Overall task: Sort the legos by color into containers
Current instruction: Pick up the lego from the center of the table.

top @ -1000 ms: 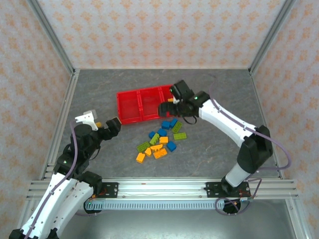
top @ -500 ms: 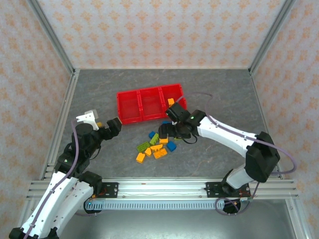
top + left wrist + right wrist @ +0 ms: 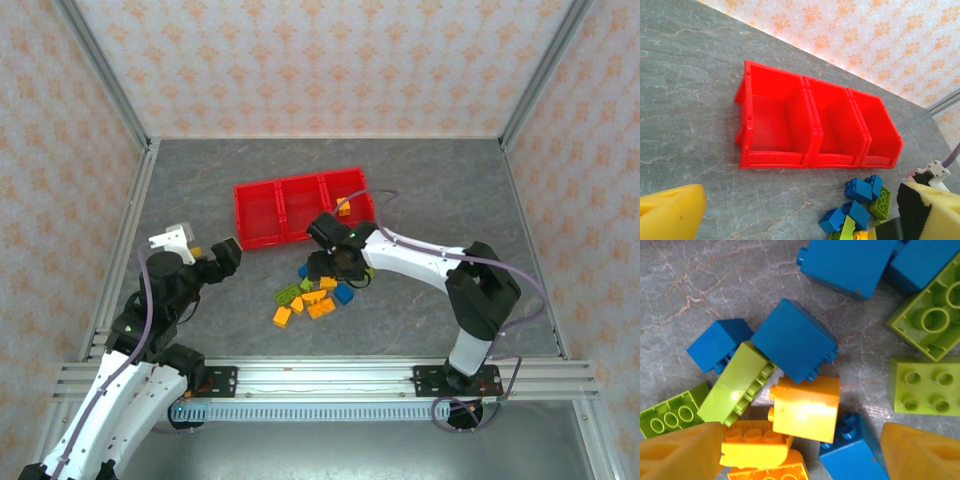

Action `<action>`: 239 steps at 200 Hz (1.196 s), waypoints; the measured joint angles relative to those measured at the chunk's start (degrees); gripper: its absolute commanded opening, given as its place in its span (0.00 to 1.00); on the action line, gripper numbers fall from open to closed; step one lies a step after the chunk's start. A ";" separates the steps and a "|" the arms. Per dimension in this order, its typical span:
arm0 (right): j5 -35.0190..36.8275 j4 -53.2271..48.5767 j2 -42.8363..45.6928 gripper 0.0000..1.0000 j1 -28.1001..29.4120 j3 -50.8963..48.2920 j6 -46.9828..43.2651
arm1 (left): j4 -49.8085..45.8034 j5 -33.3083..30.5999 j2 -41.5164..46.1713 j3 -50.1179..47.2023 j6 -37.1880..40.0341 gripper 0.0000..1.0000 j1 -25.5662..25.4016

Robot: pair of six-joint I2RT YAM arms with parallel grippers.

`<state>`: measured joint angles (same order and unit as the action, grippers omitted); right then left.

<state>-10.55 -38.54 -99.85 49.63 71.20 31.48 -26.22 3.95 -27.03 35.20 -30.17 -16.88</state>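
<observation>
Right gripper (image 3: 333,264) is swinging down from the three red bins (image 3: 240,210) over the lego pile (image 3: 315,297), claw released; one orange brick (image 3: 343,207) is sitting in the rightmost bin. Left gripper (image 3: 200,246) is hanging slack too.

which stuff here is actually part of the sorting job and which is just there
Part of the job:
- bricks, blue, green and orange, in a loose pile
- bins, red, three in a row
- orange brick in the rightmost bin
- right claw, open over the pile
- left claw, open

Just there:
- table
- walls
- rail
</observation>
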 measured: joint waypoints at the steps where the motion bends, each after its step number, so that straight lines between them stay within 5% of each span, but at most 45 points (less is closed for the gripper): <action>1: 0.04 0.00 -0.07 0.79 0.00 0.07 0.02 | 0.00 0.00 0.00 0.00 0.00 0.99 0.00; 140: 3.26 0.02 -5.75 0.67 0.00 2.03 -0.20 | -0.11 -0.17 0.70 0.00 0.00 0.99 -0.02; 239: 3.19 1.11 -5.75 0.66 0.11 0.11 0.02 | -0.09 0.04 0.70 -0.02 0.02 0.99 -0.02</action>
<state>-7.35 -37.43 -105.60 49.74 71.31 31.51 -26.30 3.99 -26.33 35.18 -30.15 -16.91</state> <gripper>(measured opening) 0.662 0.992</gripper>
